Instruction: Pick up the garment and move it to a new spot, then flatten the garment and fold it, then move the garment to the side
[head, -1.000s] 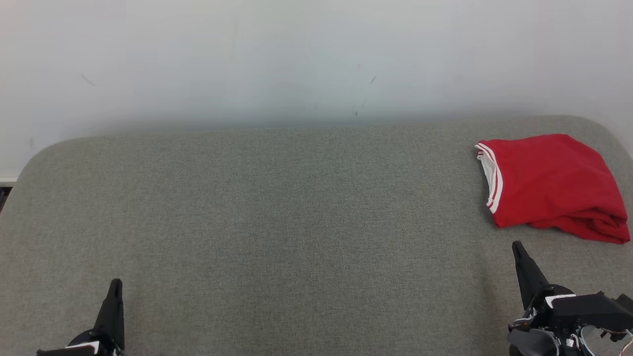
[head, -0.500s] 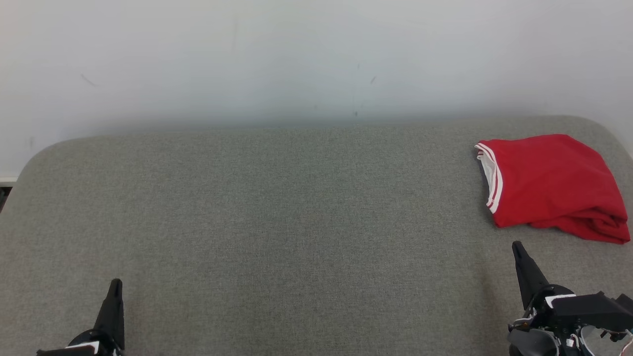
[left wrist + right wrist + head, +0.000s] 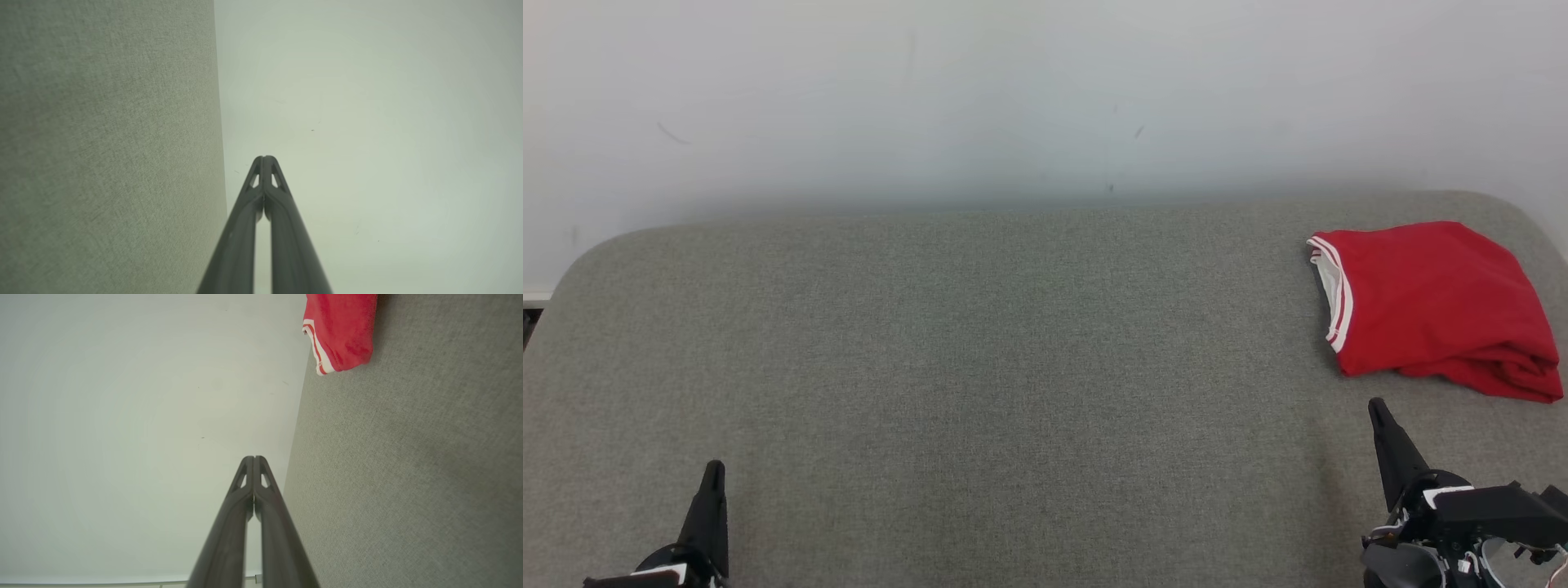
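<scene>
surface: you've got a grey fabric top (image 3: 1013, 367), rounded far corners, plain pale wall (image 3: 1013, 98) behind | garment (image 3: 1429, 302): red, white-striped trim, folded (bunched along its near edge), lying ahead and to the right of your right gripper (image 3: 1377, 406), apart | left gripper (image 3: 714, 467): fingers pressed together, empty | right: same
</scene>
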Available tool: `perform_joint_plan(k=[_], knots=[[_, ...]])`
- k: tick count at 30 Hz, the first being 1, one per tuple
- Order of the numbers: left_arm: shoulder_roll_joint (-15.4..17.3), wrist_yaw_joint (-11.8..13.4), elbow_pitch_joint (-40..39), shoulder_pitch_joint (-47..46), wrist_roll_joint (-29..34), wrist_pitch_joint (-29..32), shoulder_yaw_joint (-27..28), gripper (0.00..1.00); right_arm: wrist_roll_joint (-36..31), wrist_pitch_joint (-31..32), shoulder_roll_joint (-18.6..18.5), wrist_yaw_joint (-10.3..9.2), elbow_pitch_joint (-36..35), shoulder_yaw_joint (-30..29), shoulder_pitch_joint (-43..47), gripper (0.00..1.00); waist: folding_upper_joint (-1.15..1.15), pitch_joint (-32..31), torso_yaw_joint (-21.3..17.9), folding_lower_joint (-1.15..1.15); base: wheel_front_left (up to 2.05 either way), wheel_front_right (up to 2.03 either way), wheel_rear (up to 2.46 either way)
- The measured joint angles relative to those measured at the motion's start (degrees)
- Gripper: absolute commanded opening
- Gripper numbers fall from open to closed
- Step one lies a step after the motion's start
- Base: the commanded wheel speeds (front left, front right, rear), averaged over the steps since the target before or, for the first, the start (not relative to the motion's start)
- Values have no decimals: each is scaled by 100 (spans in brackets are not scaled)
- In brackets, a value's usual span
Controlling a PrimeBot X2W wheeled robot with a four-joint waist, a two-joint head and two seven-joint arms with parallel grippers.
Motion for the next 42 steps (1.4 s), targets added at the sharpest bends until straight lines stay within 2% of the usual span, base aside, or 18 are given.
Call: perform_joint_plan(k=[42], knots=[[0, 0, -3, 0, 0, 0, 0, 0, 0, 0, 0, 1, -2, 0, 0, 0, 0, 1, 0, 0, 0, 0, 0]])
